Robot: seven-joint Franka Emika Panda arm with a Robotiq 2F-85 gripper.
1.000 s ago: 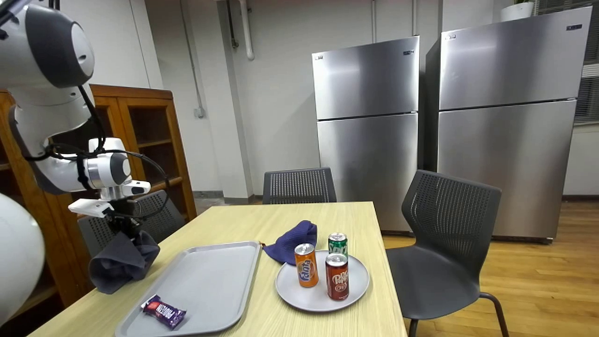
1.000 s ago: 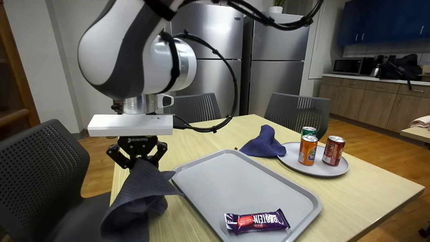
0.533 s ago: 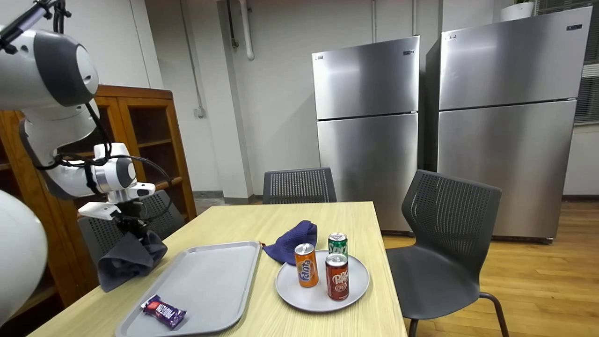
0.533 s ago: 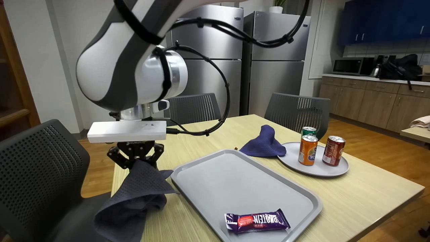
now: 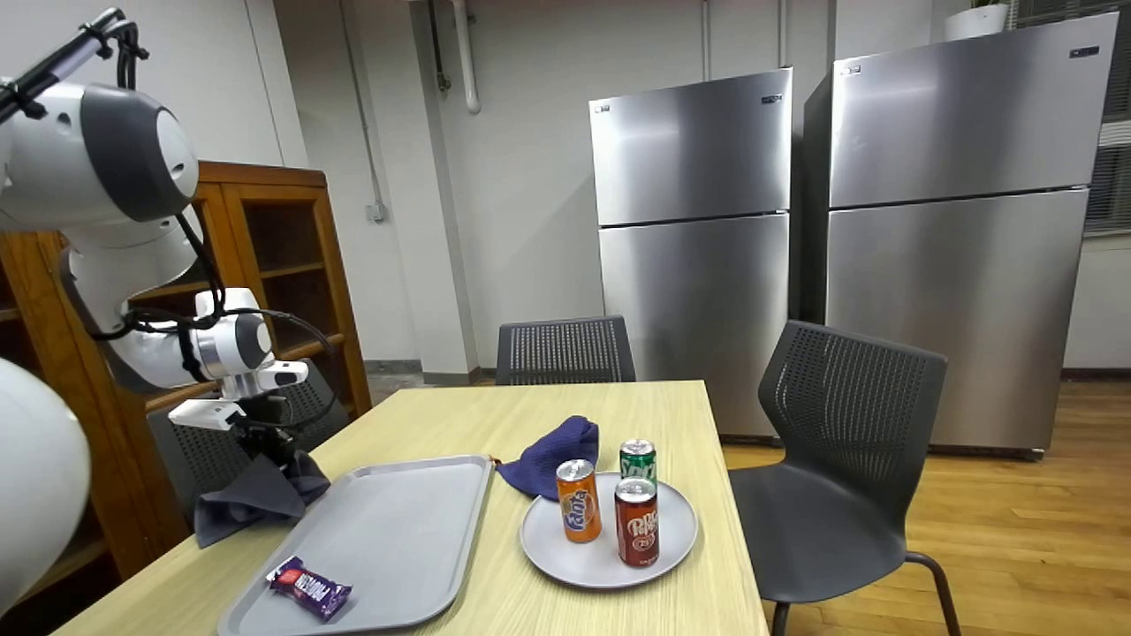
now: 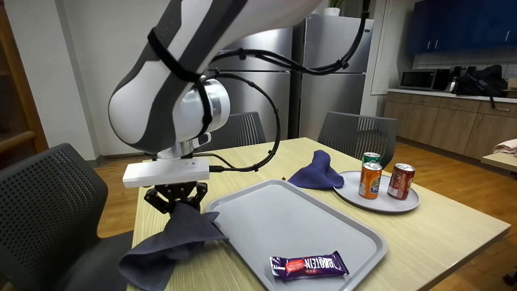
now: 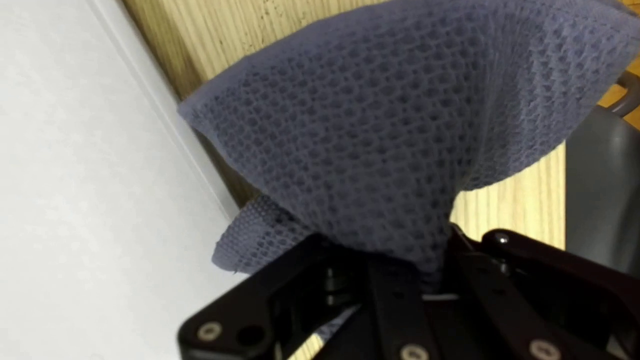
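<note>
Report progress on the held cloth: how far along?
Done: the pincer has the dark cloth clamped. In hand: it hangs over the table by the gray tray; whether it rests there is unclear. Left, probably: setting it down and releasing, as the pincer is shut on it.

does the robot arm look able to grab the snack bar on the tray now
Probably not: the gripper is shut on the dark cloth and would likely have to let go first. Otherwise the way looks free, with nothing lying over the snack bar on the tray.
</note>
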